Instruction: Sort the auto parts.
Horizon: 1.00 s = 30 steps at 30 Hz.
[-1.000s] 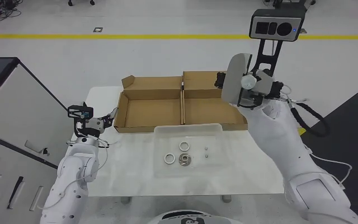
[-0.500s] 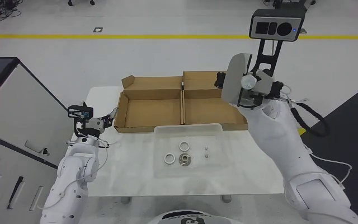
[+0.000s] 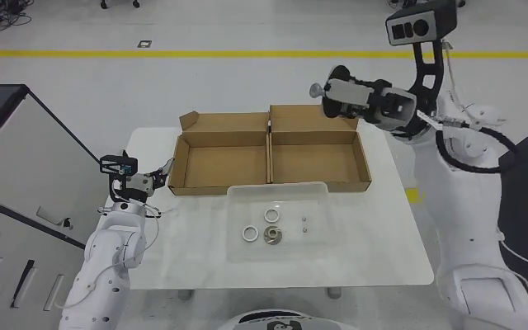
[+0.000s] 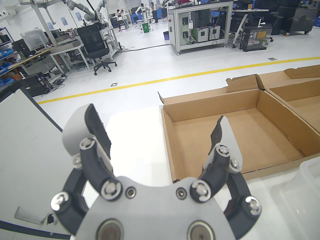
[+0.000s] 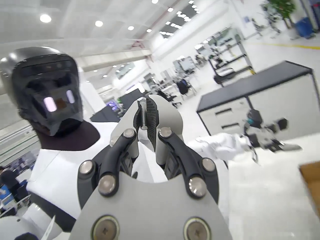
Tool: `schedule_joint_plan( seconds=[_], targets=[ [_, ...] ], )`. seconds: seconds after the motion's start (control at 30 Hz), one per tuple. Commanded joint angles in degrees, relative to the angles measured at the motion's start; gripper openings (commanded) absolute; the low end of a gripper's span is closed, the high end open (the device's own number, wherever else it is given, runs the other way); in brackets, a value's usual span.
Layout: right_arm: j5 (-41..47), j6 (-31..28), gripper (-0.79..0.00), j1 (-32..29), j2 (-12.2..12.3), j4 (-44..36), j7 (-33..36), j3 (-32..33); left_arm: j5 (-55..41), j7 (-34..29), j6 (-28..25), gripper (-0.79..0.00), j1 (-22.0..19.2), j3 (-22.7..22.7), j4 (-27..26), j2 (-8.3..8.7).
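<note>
One bolt, threaded along its shank, is clamped between the two fingers of the right gripper and lies lengthwise along their ribbed pads. In the top view the right gripper is up in the air, off the table, just past the far rim of the right box.

Five more parts lie in one clear plastic tray: two white rings, one round metal part and two small pieces. One white ring lies on the side toward the boxes. The second white ring lies nearer the robot, just beside the round metal part, which sits close under the first ring. One small piece and a second small piece lie near each other, apart from the rings, on the right arm's side of the tray.

Two open cardboard boxes stand side by side with their inner walls touching. They are the left box and the right box, both with flaps up along the far edge. The tray sits against their near walls, straddling the seam between them.

The left gripper is at the left edge of the one white table, just beside the left box's outer wall. In the left wrist view the left gripper has its two fingers spread wide apart. The left box lies ahead of them, with a corner of the tray at the lower right.
</note>
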Motion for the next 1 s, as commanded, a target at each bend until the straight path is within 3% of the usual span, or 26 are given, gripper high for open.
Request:
schedule_joint_plan(
  seconds=[0.0,0.1,0.23,0.5,0.7,0.97],
  targets=[
    [-3.76,4.29,-0.785,1.80,0.55,0.26,2.72,1.55,0.00,0.00,0.00,0.000,0.00,0.00,0.00,0.00],
    [-11.26,8.93,-0.785,6.69,1.24,1.45,7.35,0.66,0.00,0.00,0.00,0.000,0.00,0.00,0.00,0.00],
    [-22.30,12.95,-0.785,14.31,1.54,4.48,13.08,-5.64,0.00,0.00,0.00,0.000,0.00,0.00,0.00,0.00],
    [-41.77,13.50,-0.785,26.29,1.10,13.81,20.56,-19.18,0.00,0.00,0.00,0.000,0.00,0.00,0.00,0.00],
    [-53.36,14.31,-0.785,30.30,0.98,20.48,22.98,-26.00,0.00,0.00,0.00,0.000,0.00,0.00,0.00,0.00],
    [-59.57,16.16,-0.785,32.49,1.67,28.51,22.98,-33.36,0.00,0.00,0.00,0.000,0.00,0.00,0.00,0.00]
  ],
)
